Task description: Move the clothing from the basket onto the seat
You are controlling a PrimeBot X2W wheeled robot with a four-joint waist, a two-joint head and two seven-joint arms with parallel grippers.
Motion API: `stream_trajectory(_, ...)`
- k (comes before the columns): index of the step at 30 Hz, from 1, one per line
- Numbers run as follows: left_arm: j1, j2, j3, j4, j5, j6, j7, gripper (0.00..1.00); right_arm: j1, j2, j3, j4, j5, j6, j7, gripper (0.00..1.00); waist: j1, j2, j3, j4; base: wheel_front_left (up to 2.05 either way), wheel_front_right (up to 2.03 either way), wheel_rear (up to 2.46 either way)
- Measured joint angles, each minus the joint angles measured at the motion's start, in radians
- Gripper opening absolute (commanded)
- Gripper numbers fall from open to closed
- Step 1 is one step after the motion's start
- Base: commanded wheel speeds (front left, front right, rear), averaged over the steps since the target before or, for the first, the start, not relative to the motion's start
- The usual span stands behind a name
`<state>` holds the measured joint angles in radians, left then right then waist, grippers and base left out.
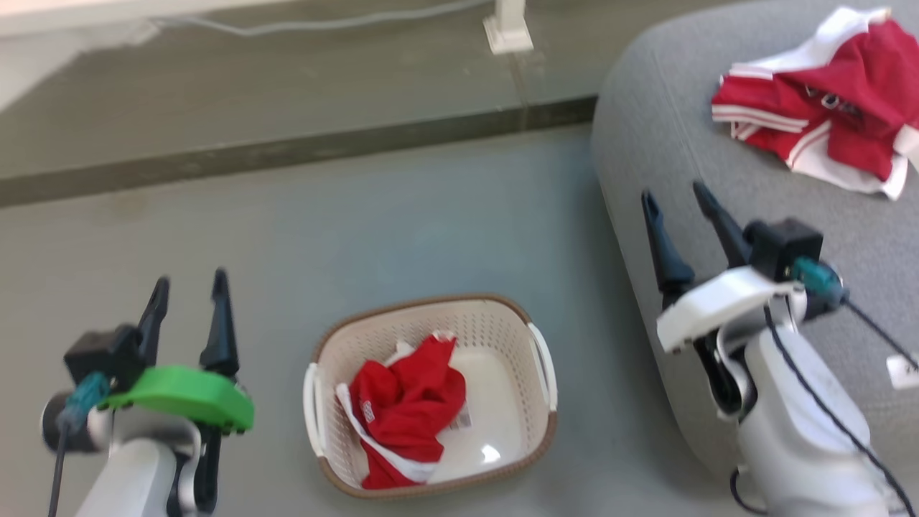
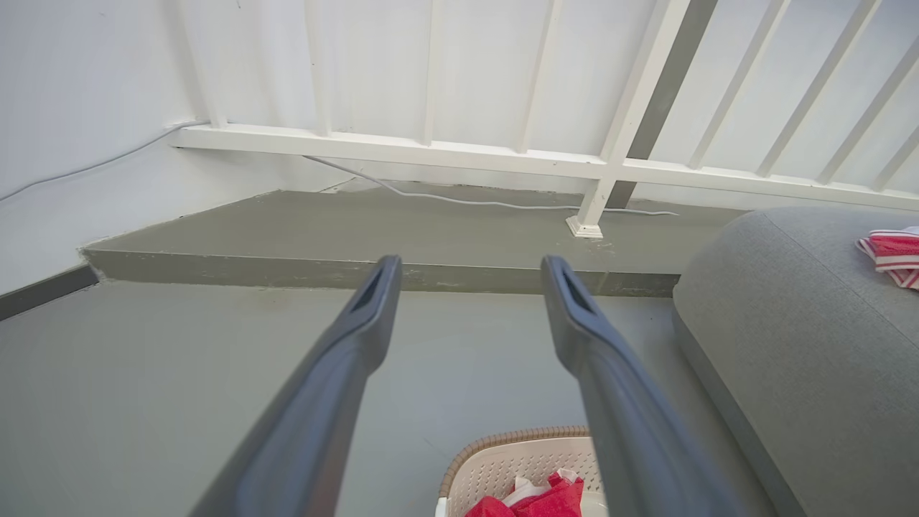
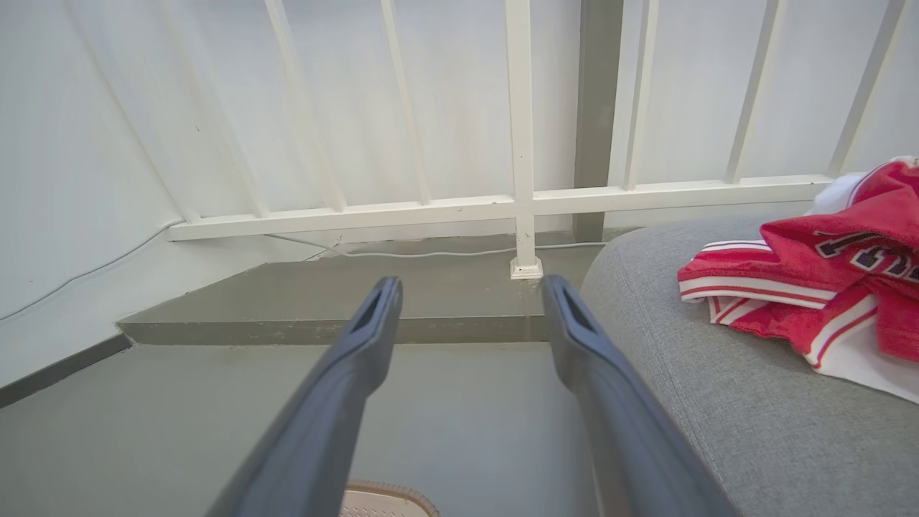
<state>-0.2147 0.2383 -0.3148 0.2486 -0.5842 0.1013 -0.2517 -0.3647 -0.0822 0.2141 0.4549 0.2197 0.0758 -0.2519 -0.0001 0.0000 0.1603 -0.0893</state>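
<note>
Lying crumpled inside the basket [image 1: 431, 299] is one red garment [image 1: 406, 409]. The red jersey [image 1: 826, 108] with white stripes rests on the grey seat [image 1: 689, 143], beyond and right of the basket. Left of the basket, the left gripper [image 1: 190, 280] hangs wide open and empty. Right of the basket, the right gripper [image 1: 675, 190] is spread just as wide, holding nothing.

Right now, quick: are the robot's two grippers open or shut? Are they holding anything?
Left gripper: open, holding nothing.
Right gripper: open, holding nothing.
</note>
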Motion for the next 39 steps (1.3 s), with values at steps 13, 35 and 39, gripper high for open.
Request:
stream_trajectory(13, 0.184, -0.017, 0.094, -0.078, 0.063, 0.014, 0.0, 1.0, 0.173, 0.006, 0.012, -0.097, -0.018, -0.039, 0.0, 1.0, 0.0, 0.0, -0.118, 0.041, 0.0, 0.0, 0.0)
stream_trajectory(35, 0.283, -0.06, 0.143, -0.165, 0.126, 0.014, 0.0, 1.0, 0.275, 0.016, 0.006, -0.217, -0.026, -0.077, 0.0, 1.0, 0.0, 0.0, -0.118, 0.019, 0.0, 0.0, 0.0)
stream_trajectory(39, 0.288, -0.063, 0.15, -0.17, 0.13, 0.014, 0.0, 1.0, 0.275, 0.016, 0.003, -0.229, -0.028, -0.078, 0.0, 1.0, 0.0, 0.0, -0.115, 0.019, 0.0, 0.0, 0.0)
